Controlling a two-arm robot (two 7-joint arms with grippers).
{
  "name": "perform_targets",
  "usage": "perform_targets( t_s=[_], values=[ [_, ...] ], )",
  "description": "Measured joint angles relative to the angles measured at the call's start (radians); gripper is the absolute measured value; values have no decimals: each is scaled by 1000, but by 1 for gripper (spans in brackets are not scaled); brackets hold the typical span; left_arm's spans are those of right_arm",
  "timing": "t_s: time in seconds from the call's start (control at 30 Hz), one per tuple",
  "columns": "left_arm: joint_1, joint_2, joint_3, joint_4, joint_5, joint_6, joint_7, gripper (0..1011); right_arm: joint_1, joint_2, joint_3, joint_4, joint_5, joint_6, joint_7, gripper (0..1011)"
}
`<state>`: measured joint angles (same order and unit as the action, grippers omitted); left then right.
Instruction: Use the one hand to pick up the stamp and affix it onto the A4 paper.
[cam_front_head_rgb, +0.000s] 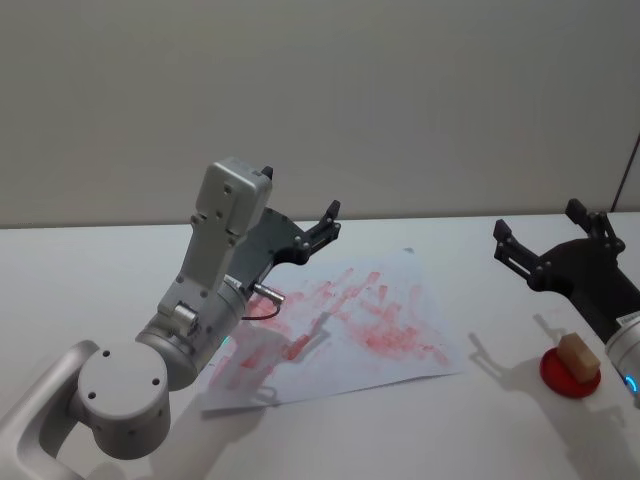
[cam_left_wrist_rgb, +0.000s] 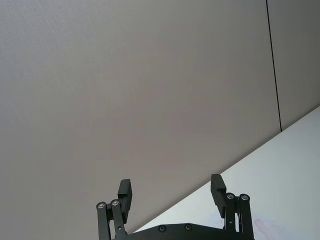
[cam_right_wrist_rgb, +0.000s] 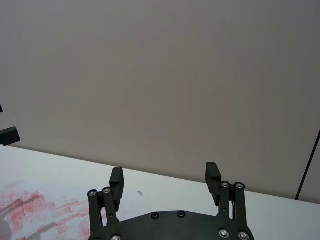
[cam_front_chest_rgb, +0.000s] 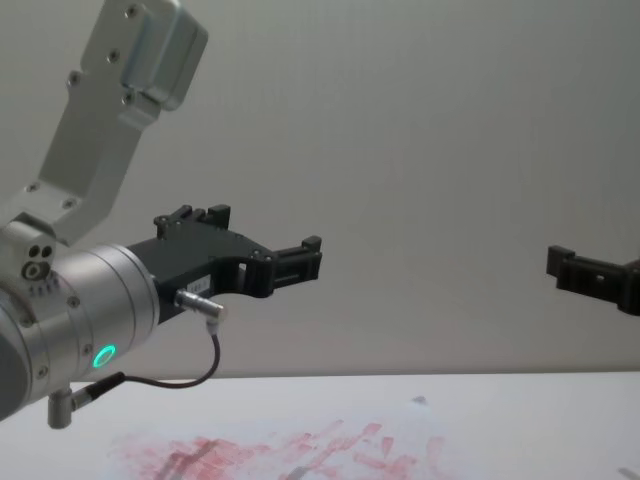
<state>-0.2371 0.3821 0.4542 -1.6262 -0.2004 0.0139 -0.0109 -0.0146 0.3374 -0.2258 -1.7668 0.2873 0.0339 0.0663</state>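
A plain grey wall (cam_front_head_rgb: 320, 90) stands behind the white bench (cam_front_head_rgb: 90, 270). The A4 paper (cam_front_head_rgb: 390, 320), smeared with red ink, lies flat near the bench's middle. The stamp (cam_front_head_rgb: 575, 352) sits on a round red pad (cam_front_head_rgb: 555, 380) to the right of the paper, apart from it. The right tool (cam_front_head_rgb: 537, 222) hangs above the bench near the stamp, fingers spread and empty. The left tool (cam_left_wrist_rgb: 170, 186) is raised over the paper's left part, likewise spread and empty.

No text, number or brand can be read anywhere. The red smears on the A4 paper (cam_front_head_rgb: 370, 320) form no legible characters. A tiny pale patch (cam_front_chest_rgb: 204, 286) on the left gripper's (cam_left_wrist_rgb: 170, 186) side is too small to read.
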Motion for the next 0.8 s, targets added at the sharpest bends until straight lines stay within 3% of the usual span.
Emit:
perform_targets(
  t_s=[0.8],
  values=[
    [0,0,0,0,0,0,0,1001,0,0,0,0,0,0,1,1001]
  ],
)
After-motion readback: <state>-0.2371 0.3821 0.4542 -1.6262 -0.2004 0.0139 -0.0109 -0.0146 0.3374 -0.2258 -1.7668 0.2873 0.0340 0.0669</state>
